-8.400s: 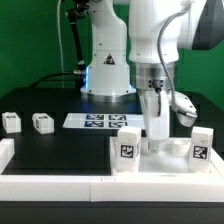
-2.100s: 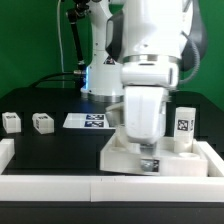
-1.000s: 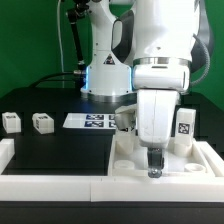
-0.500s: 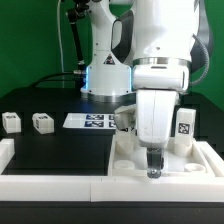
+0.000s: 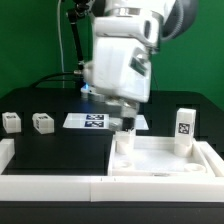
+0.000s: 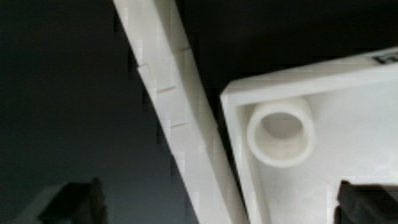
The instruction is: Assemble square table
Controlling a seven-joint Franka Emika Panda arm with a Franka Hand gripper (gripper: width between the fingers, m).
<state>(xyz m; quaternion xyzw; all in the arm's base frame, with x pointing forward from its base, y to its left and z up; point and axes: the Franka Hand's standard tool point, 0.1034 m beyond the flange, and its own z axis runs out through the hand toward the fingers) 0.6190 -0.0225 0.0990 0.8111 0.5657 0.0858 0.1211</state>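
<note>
Up and off the slab [image 5: 165,152] has come my tool [image 6: 217,203], which was pressed down into its hollow a moment ago. The fingers now stand spread wide, holding nothing. I judge the slab is parked against the low wall [image 6: 178,110], its corner just beneath the tool, ready for legs. It is smooth, hard white plastic, rimmed, with a round socket [image 6: 281,135] in that corner. Two blocky tagged loose legs [image 5: 42,122] lie on the matte black counter [image 5: 60,150], well apart from the tool.

White square slab [image 5: 160,158] hollow face up, tagged leg [image 5: 184,130] upright in its corner, 2 loose legs [image 5: 11,122] [image 5: 42,122] well apart
</note>
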